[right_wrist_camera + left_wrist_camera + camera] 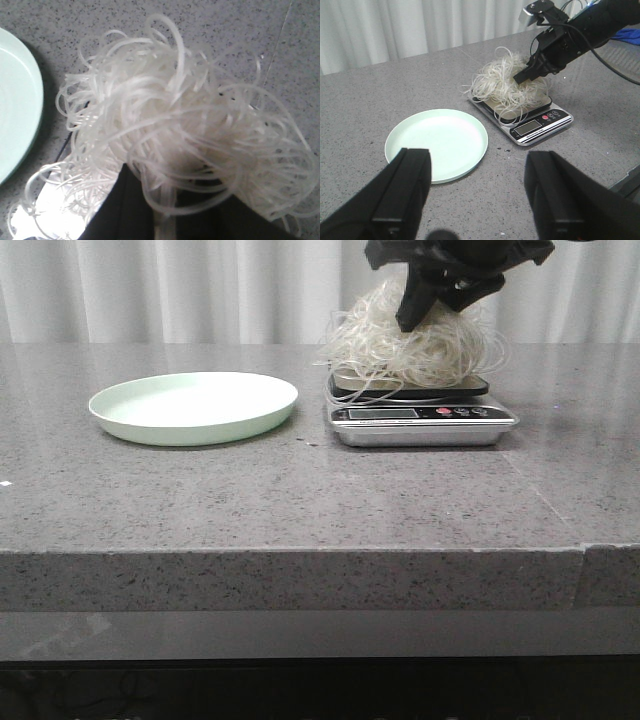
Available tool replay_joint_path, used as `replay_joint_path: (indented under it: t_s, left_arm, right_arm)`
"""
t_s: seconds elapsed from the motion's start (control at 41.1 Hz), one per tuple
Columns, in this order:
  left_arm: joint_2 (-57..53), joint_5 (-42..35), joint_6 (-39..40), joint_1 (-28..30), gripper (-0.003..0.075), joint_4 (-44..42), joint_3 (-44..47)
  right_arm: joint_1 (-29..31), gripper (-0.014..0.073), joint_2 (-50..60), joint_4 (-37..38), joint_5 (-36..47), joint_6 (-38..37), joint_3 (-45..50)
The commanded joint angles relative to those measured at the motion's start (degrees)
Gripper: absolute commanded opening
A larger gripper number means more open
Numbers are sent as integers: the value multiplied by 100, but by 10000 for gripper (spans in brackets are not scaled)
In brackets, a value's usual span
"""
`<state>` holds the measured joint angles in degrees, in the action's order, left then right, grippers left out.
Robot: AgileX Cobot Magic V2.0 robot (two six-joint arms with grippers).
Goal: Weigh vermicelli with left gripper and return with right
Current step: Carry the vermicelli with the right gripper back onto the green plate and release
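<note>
Nearest in the left wrist view, the left gripper point(477, 200) hangs over the grey tabletop point(300, 490) with its fingers point(405, 192) spread wide and nothing between them. Just beyond, left of centre in the front view, lies the pale green plate point(130, 410), bare. Farther back and right of centre stands the scale point(422, 418), and the vermicelli point(415, 340) sits heaped on its platform, a few strands trailing over the edge. At the top of that frame the right gripper point(425, 302) is sunk into the top of the heap; whether it has closed on the strands I cannot tell. The tangle looks very light, springy and brittle, so a deep hold through the middle should lift it whole, whereas outer loops would likely slip free.
</note>
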<state>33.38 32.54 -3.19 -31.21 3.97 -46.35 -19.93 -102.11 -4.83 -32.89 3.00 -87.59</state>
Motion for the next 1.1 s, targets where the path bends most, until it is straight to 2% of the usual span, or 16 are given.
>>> replay_joint_path:
  t_s: [0.0, 0.219, 0.365, 0.804, 0.974, 1.072]
  left_arm:
    - [14, -464, 58, 19, 470, 34, -148]
    - [14, -464, 58, 19, 470, 34, -148]
    - [14, -464, 58, 19, 470, 73, -148]
    - [14, -464, 58, 19, 470, 73, -148]
    - [14, -464, 58, 19, 470, 73, -148]
    - [14, -464, 58, 19, 470, 73, -148]
  right_arm:
    - [-119, 159, 501, 58, 209, 45, -363]
    - [-625, 159, 605, 58, -245, 45, -1360]
    - [-1039, 159, 599, 58, -47, 45, -1754]
    - [-1943, 159, -221, 58, 1227, 45, -1760]
    - [-1972, 161, -685, 58, 1213, 45, -1760]
    - [-1972, 220, -870, 111, 990, 45, -1754]
